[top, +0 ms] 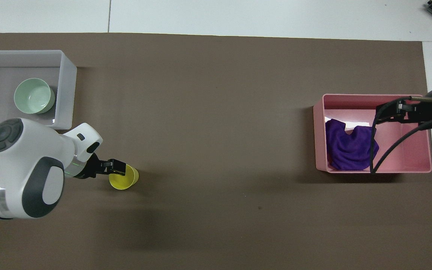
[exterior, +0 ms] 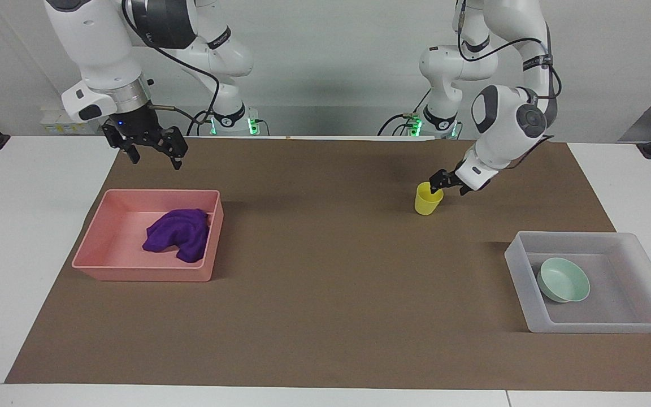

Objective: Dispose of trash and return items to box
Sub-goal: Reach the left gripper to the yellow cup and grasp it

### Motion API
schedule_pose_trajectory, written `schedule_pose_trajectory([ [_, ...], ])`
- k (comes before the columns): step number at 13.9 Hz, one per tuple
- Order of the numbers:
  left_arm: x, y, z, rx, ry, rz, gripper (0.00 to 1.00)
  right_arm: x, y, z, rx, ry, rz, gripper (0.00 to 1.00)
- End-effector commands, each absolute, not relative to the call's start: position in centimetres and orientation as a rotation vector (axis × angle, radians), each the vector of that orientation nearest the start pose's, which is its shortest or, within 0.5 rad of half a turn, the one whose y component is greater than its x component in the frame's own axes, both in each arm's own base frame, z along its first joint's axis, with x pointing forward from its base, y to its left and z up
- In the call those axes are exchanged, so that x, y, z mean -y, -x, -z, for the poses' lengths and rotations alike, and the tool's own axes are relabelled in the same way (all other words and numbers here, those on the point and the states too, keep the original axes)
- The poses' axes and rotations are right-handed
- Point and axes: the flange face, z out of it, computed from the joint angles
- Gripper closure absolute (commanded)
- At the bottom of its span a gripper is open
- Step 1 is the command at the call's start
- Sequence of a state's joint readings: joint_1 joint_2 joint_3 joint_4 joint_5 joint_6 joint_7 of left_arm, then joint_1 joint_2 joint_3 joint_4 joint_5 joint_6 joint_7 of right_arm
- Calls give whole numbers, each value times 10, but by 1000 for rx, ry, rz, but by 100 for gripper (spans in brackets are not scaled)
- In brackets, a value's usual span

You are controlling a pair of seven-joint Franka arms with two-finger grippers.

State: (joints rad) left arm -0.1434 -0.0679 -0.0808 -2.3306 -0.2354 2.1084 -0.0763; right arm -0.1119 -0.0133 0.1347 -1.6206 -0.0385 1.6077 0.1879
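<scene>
The purple trash rag (exterior: 177, 234) (top: 351, 144) lies crumpled in the pink tray (exterior: 133, 271) (top: 418, 165) at the right arm's end. My right gripper (exterior: 155, 157) (top: 388, 112) hangs open and empty above that tray. The yellow cup (exterior: 428, 200) (top: 125, 182) stands upright on the brown mat. My left gripper (exterior: 444, 183) (top: 119, 170) is open at its rim, on the side toward the left arm's end. The mint-green bowl (exterior: 564, 280) (top: 34, 95) sits in the translucent box (exterior: 520, 265) (top: 68, 75).
The box stands at the left arm's end of the table, farther from the robots than the cup. A brown mat (exterior: 325, 294) covers most of the white table.
</scene>
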Motion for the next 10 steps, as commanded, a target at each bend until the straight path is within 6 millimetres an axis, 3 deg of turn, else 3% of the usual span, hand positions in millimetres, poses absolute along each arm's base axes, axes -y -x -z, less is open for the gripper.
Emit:
schedule_pose_trajectory([
  [1, 128, -444, -329, 58, 3277, -334, 74, -13, -551, -617, -275, 3142, -17, 0],
  [2, 128, -441, -318, 68, 3257, -425, 100, -15, -547, -617, -275, 3139, -21, 0],
  [4, 126, -448, -315, 74, 3250, -477, 100, -18, -539, -615, -271, 3144, -35, 0],
  [6, 125, -463, -337, 82, 3267, -446, 100, -19, -534, -612, -269, 3146, -47, 0],
  [7, 124, -473, -353, 89, 3276, -438, 100, -18, -533, -613, -252, 3144, -43, 0],
  [10, 86, -511, -419, 181, 3312, -390, 100, -18, -533, -613, -250, 3144, -40, 0],
])
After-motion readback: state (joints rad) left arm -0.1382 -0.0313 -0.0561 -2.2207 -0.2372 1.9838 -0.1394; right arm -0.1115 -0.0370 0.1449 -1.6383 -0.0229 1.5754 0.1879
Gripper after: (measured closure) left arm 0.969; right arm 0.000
